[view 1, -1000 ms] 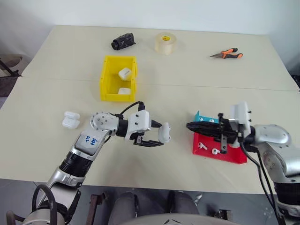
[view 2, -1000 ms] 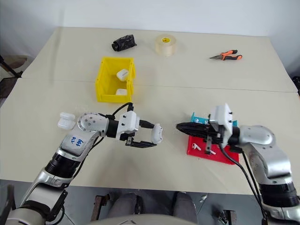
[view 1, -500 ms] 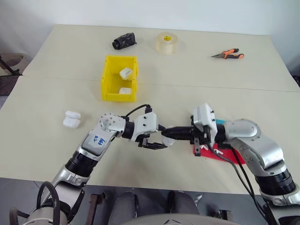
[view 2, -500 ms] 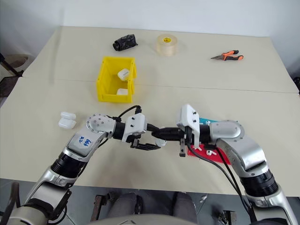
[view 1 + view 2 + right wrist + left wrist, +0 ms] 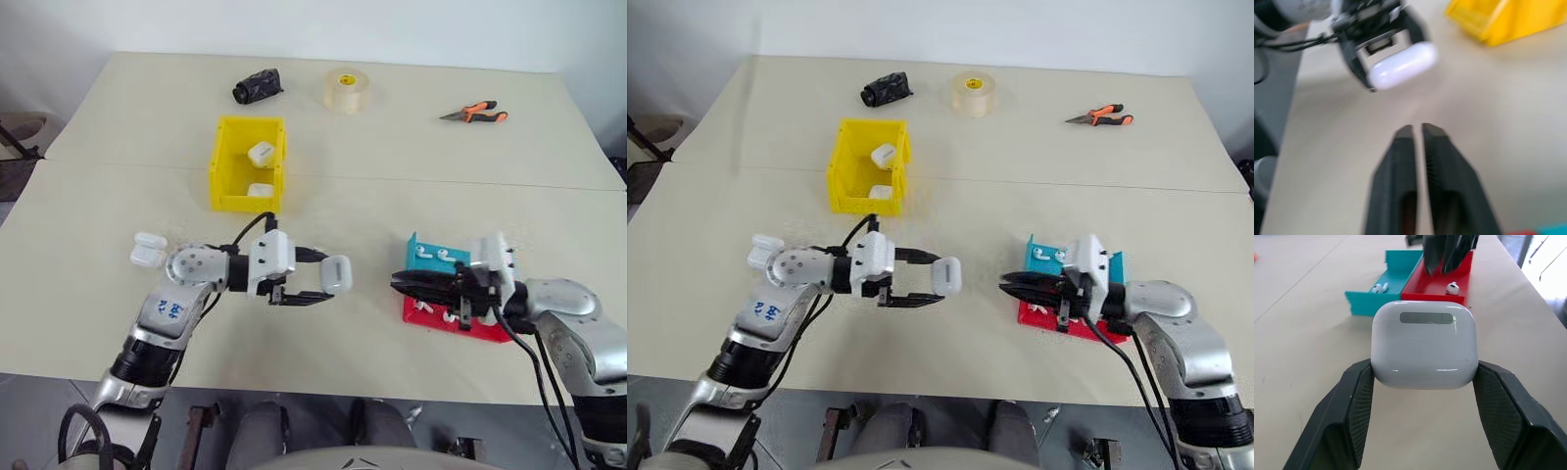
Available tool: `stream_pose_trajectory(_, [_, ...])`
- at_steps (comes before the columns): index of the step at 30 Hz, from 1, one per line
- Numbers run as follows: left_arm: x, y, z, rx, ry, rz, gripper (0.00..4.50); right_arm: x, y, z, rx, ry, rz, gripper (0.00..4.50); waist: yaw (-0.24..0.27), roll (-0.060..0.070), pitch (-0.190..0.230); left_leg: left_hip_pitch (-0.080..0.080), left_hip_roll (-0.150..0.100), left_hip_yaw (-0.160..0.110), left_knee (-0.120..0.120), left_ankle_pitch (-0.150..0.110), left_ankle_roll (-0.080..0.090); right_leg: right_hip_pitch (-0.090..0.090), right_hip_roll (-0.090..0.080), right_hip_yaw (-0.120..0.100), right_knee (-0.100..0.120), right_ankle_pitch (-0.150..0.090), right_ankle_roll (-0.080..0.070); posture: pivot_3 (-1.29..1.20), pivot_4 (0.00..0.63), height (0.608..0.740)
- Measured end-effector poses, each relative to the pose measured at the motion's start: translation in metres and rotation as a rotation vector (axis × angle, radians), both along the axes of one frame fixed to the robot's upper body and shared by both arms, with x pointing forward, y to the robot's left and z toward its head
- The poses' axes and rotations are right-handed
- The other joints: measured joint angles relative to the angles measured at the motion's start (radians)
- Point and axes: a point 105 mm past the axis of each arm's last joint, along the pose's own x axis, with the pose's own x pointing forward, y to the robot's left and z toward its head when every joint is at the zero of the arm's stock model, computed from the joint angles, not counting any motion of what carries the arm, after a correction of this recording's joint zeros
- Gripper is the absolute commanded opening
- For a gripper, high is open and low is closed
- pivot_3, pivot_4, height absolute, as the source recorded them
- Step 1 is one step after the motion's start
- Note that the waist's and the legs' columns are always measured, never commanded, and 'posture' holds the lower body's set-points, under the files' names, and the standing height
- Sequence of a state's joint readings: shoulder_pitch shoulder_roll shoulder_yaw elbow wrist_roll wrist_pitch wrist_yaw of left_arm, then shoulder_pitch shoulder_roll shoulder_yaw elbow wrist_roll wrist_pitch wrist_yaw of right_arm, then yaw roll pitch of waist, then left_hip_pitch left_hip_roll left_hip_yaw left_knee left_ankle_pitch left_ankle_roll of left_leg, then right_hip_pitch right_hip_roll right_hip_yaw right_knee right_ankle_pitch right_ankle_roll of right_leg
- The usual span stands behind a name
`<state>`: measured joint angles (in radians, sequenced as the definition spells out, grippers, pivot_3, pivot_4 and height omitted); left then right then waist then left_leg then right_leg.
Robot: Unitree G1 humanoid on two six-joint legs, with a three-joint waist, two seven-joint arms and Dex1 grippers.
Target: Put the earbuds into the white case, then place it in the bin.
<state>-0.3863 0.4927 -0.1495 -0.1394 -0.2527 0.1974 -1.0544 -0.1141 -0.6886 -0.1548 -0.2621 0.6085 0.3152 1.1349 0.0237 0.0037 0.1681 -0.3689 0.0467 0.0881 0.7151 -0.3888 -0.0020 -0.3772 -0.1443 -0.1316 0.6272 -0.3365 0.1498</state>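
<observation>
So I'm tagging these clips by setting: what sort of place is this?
Probably a lab or workshop bench: a plain beige table with pliers, a tape roll and small sorting bins.

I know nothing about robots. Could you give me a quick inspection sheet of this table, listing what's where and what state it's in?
Surface: beige table with a seam across it.
Job's things: white case, closed, held above the table; earbuds lying in the red tray and the blue tray; yellow bin with two white cases inside.
Clutter: spare white case, black bundle, tape roll, pliers.
Grippers: left gripper has its jaws clamped on the white case; right gripper is over the trays, jaws a slit apart and empty.
Cables: black cables loop at both wrists.
Surroundings: pale wall.
</observation>
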Motion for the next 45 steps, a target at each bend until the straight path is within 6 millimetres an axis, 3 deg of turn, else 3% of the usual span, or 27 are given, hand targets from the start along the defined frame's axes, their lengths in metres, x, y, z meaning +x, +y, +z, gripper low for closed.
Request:
stream_pose_trajectory(8, [-0.01, 0.043, -0.002, -0.234, 0.036, 0.31, 2.71, 0.002, -0.012, 0.009, 0.141, -0.125, -0.152, 4.36, -0.001, 0.0, 0.0, 0.0, 0.0, 0.0, 0.0, 0.0, 0.0, 0.0, 0.0, 0.001, 0.0, 0.0, 0.0, 0.0, 0.15, 0.74])
stream_pose_trajectory(9, [-0.008, 0.049, 0.0, -0.276, 0.041, 0.372, 2.71, 0.004, -0.013, 0.013, 0.152, -0.158, -0.173, 4.48, 0.0, 0.0, 0.0, 0.0, 0.0, 0.0, 0.0, 0.0, 0.0, 0.0, 0.0, 0.001, 0.0, 0.0, 0.0, 0.0, 0.15, 0.74])
stream_pose_trajectory(13, [0.007, 0.074, 0.007, -0.476, 0.091, 0.626, 2.71, 0.007, -0.012, 0.021, 0.168, -0.262, -0.21, 4.48, 0.002, 0.0, 0.0, 0.001, 0.0, -0.001, 0.001, 0.0, 0.0, 0.001, -0.001, 0.0, 0.0, 0.0, 0.0, 0.0, 0.15, 0.74])
stream_pose_trajectory(19, [0.042, 0.086, 0.025, -0.541, 0.091, 0.762, 2.71, 0.011, -0.013, 0.022, 0.162, -0.285, -0.226, 4.48, 0.002, 0.0, 0.0, 0.001, 0.0, -0.001, 0.001, 0.0, 0.0, 0.001, -0.001, 0.0, 0.0, 0.0, 0.0, 0.0, 0.15, 0.74])
stream_pose_trajectory(25, [0.095, 0.09, 0.042, -0.478, 0.055, 0.81, 2.71, 0.013, -0.014, 0.02, 0.143, -0.286, -0.232, 4.48, -0.001, 0.0, 0.0, 0.001, -0.001, 0.001, 0.0, 0.0, 0.0, 0.001, 0.0, -0.001, 0.0, 0.0, 0.0, 0.0, 0.15, 0.74])
stream_pose_trajectory(29, [0.121, 0.095, 0.042, -0.423, 0.059, 0.869, 2.71, 0.013, -0.014, 0.02, 0.135, -0.29, -0.23, 4.48, -0.001, 0.0, 0.0, 0.001, -0.001, 0.001, -0.001, 0.0, 0.0, 0.0, 0.0, -0.001, 0.0, 0.0, 0.0, 0.0, 0.15, 0.74])
stream_pose_trajectory(30, [0.126, 0.095, 0.042, -0.412, 0.066, 0.875, 3.45, 0.013, -0.014, 0.02, 0.134, -0.29, -0.23, 4.5, -0.002, 0.0, 0.0, 0.001, -0.001, 0.001, -0.001, 0.0, 0.0, 0.0, 0.0, -0.001, 0.0, 0.0, 0.0, 0.0, 0.15, 0.74])
stream_pose_trajectory(31, [0.129, 0.095, 0.041, -0.407, 0.074, 0.875, 3.72, 0.013, -0.013, 0.02, 0.135, -0.291, -0.231, 4.5, -0.002, 0.0, 0.0, 0.001, -0.001, 0.001, -0.001, 0.0, 0.0, 0.0, 0.0, -0.001, 0.0, 0.0, 0.0, 0.0, 0.15, 0.74])
stream_pose_trajectory(33, [0.13, 0.093, 0.038, -0.396, 0.091, 0.858, 4.37, 0.013, -0.014, 0.02, 0.136, -0.291, -0.235, 4.5, -0.005, 0.0, 0.0, 0.001, -0.001, 0.001, -0.001, 0.0, 0.0, 0.0, 0.0, -0.001, 0.0, 0.0, 0.0, 0.0, 0.15, 0.74])
stream_pose_trajectory(34, [0.13, 0.093, 0.038, -0.396, 0.09, 0.857, 4.49, 0.013, -0.014, 0.02, 0.136, -0.29, -0.237, 4.5, -0.005, 0.0, 0.0, 0.001, -0.001, 0.001, -0.001, 0.0, 0.0, 0.0, 0.0, -0.001, 0.0, 0.0, 0.0, 0.0, 0.15, 0.74])
stream_pose_trajectory(38, [0.121, 0.091, 0.039, -0.385, 0.091, 0.79, 4.49, 0.012, -0.012, 0.016, 0.133, -0.277, -0.233, 4.5, -0.004, 0.0, 0.0, 0.001, -0.001, 0.001, -0.001, 0.0, 0.0, 0.0, 0.0, -0.001, 0.001, 0.0, 0.0, 0.0, 0.15, 0.74])
stream_pose_trajectory(45, [0.07, 0.098, 0.038, -0.281, 0.041, 0.568, 4.49, 0.009, -0.015, 0.011, 0.085, -0.255, -0.205, 4.5, -0.012, 0.0, 0.0, 0.002, 0.0, 0.001, -0.002, 0.0, 0.0, 0.0, 0.0, 0.0, 0.001, 0.0, 0.0, 0.0, 0.15, 0.74])
